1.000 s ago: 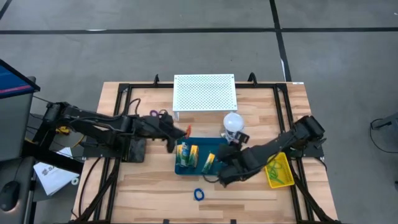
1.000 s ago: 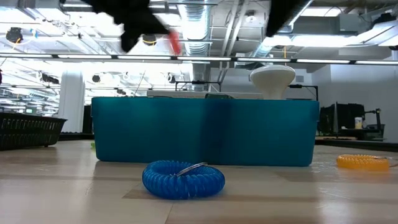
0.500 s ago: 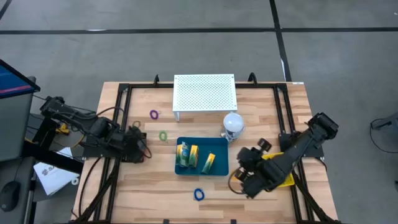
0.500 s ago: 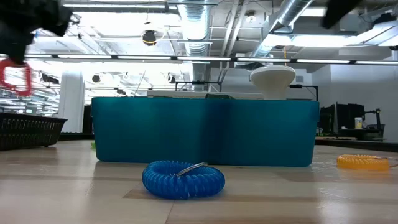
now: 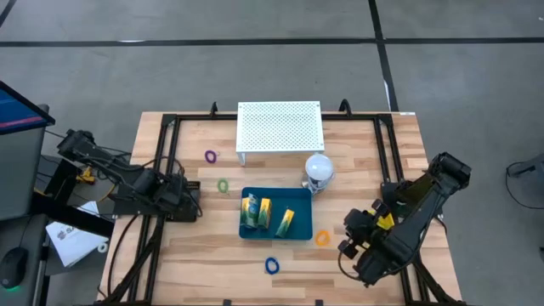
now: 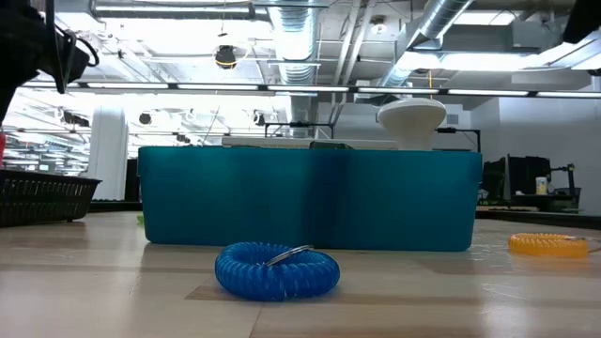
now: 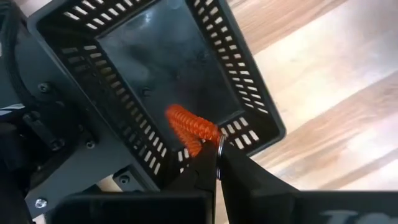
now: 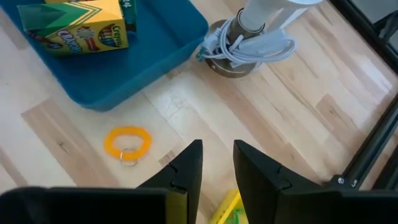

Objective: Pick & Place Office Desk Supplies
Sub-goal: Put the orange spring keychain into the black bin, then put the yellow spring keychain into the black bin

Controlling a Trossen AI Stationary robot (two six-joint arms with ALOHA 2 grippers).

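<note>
My left gripper (image 7: 217, 169) is shut on a red coiled loop (image 7: 188, 126) and points down over a black slotted basket (image 7: 259, 111) at the table's left side (image 5: 189, 211). My right gripper (image 8: 217, 158) hangs open with nothing in it above bare wood near the table's right front. An orange loop (image 8: 127, 143) lies ahead of it, beside the blue tray (image 8: 163, 38). The tray (image 5: 299, 231) holds a yellow-green crayon box (image 8: 74, 28) and small packets (image 5: 286, 221). Lying flat on the wood are a blue loop (image 5: 272, 265), a green loop (image 5: 223, 184) and a purple loop (image 5: 211, 156). My left gripper pinches the red loop at its metal ring end (image 7: 219, 148) between the two fingertips, coming from above and pointing down. The coil hangs beyond the fingertips over the basket's inside. I cannot tell whether it touches the basket floor.
A white perforated board (image 5: 280, 126) stands at the far middle, with a white ball-shaped object (image 5: 319, 167) on a round base next to the tray's far right corner. A yellow basket edge (image 8: 225, 210) shows under my right gripper. Black frame rails (image 5: 161, 170) run along the table's sides.
My left gripper has carried the red loop from the blue tray toward the table's left edge, tipping to point straight down over the black basket. My right gripper has drawn back from the tray toward the right near corner, staying open; the orange loop lies uncovered.
</note>
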